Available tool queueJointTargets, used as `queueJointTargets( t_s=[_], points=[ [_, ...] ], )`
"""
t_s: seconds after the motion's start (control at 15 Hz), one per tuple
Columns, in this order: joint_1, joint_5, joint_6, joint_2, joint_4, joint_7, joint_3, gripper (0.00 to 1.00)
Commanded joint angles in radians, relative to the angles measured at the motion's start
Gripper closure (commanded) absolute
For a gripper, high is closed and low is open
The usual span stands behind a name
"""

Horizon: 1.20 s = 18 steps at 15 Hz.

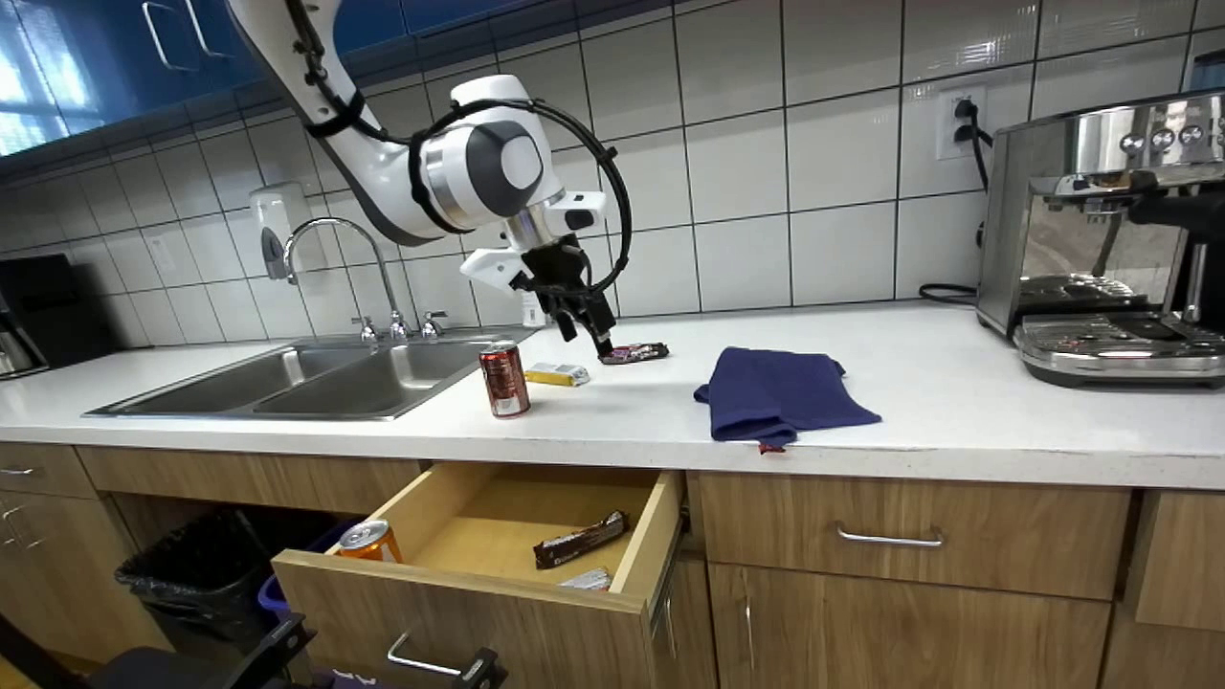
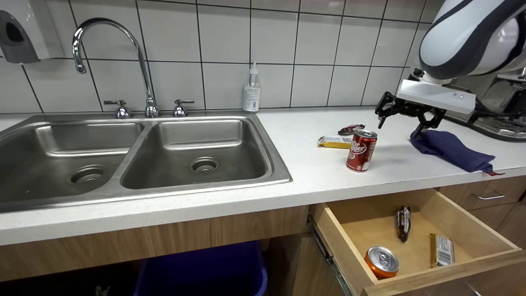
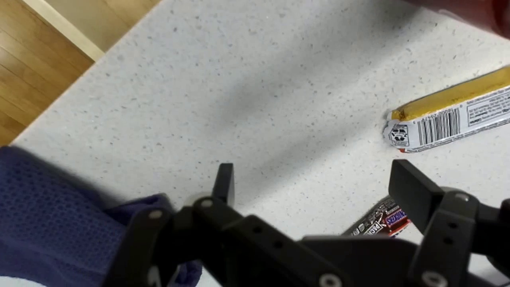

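Bar and cloth on countertop

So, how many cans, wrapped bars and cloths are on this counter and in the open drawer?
Cans: 2, red can on the counter, orange can in the drawer
Wrapped bars: 4, Snickers bar and yellow-white bar on the counter, dark bar and pale bar in the drawer
Cloths: 1, navy cloth
Total: 7

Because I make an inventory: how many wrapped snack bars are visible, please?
4. On the white countertop: one yellow-white bar, one dark Snickers bar. In the open wooden drawer: one slim brown bar, one white-gold bar. The navy cloth may hide others.
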Motion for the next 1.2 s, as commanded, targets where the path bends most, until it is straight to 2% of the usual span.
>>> queueJointTargets(
  t_s=[0.0, 1.13],
  points=[
    [-0.017, 0.025, -0.080, 0.099, 0.149, -0.049, 0.017, 0.00],
    [-0.008, 0.050, -0.370, 0.403, 0.668, 0.040, -0.009, 0.00]
  ],
)
